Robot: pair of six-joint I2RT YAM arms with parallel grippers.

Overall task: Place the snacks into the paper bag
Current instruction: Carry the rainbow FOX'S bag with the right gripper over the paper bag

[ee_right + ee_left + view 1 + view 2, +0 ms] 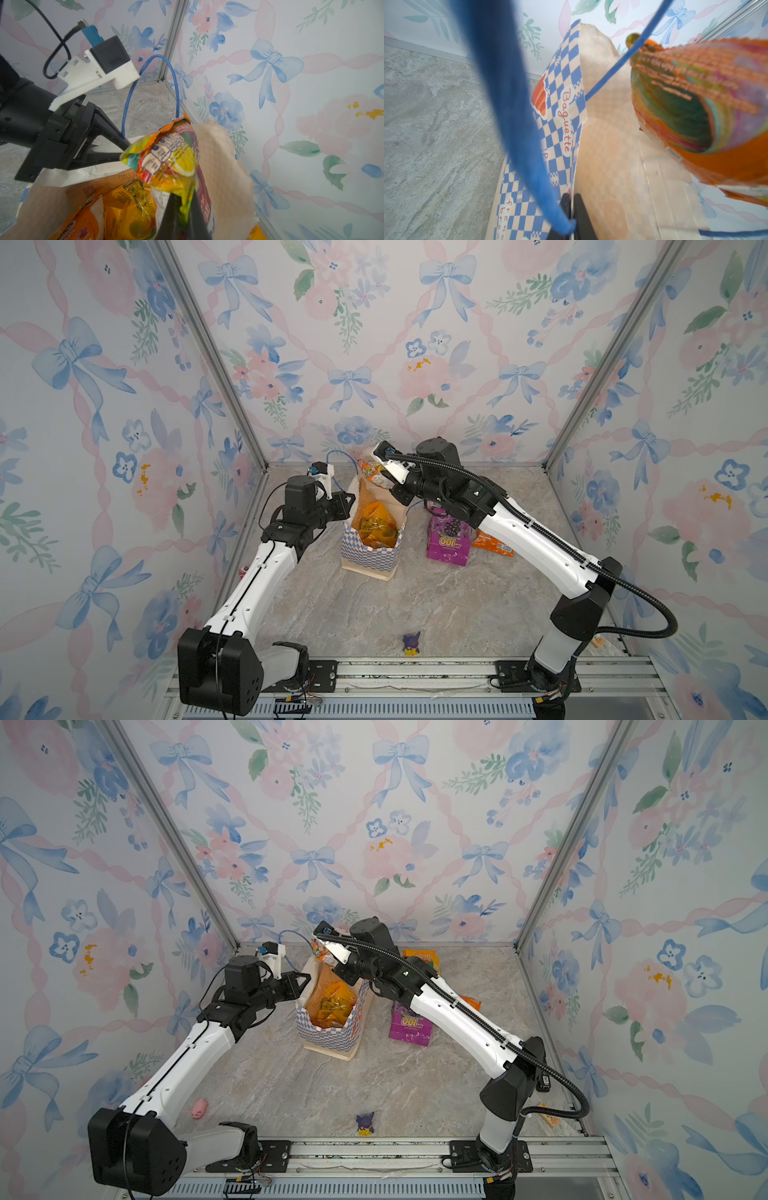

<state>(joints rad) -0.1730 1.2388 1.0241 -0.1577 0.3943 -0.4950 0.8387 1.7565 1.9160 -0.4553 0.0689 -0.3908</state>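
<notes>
Paper first: we count one paper bag (368, 558), upright at the centre of both top views, with at least two orange packets (376, 524) inside. Right of centre on the table lie one purple packet (449, 539) and one orange packet (492, 546). Two arms bend inward toward the bag. We see the left gripper (572, 200) pinched closed on the bag's rim. The right gripper (186, 207), clamped on one multicoloured packet (166, 158), holds it over the bag's mouth. Only a top view shows one yellow-orange packet (424, 959) behind the right arm. One purple figurine (411, 644) stands at lower centre.
</notes>
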